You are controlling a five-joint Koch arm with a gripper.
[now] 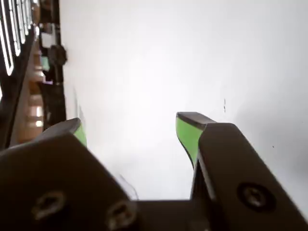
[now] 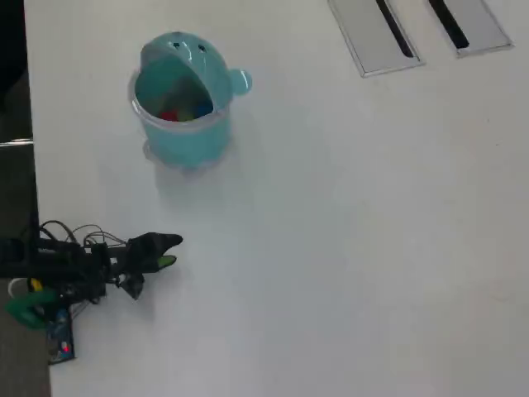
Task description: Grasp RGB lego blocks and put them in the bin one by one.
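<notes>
A plain white desk (image 2: 347, 248) fills the overhead view, with two grey slotted panels (image 2: 413, 29) set into it at the far right corner and dark floor beyond its left edge. Near the far left corner stands the teal bin (image 2: 178, 136), its mouth open, and inside it red (image 2: 169, 115), yellow-green (image 2: 185, 112) and blue (image 2: 203, 107) blocks show together. No block lies loose on the desk in this view, so the task looks finished, or all but. The arm (image 2: 74, 265) lies folded low at the near left edge, cables bunched over it, its gripper (image 2: 168, 251) pointing toward the middle of the desk, well apart from the bin. In the wrist view the gripper (image 1: 131, 126) hangs over bare white desk, its two green-padded fingers (image 1: 188, 132) partly open with nothing between them; dark furniture runs along the left side of that picture. The pose reads as a rest position, with nothing left to fetch as far as can be seen.
</notes>
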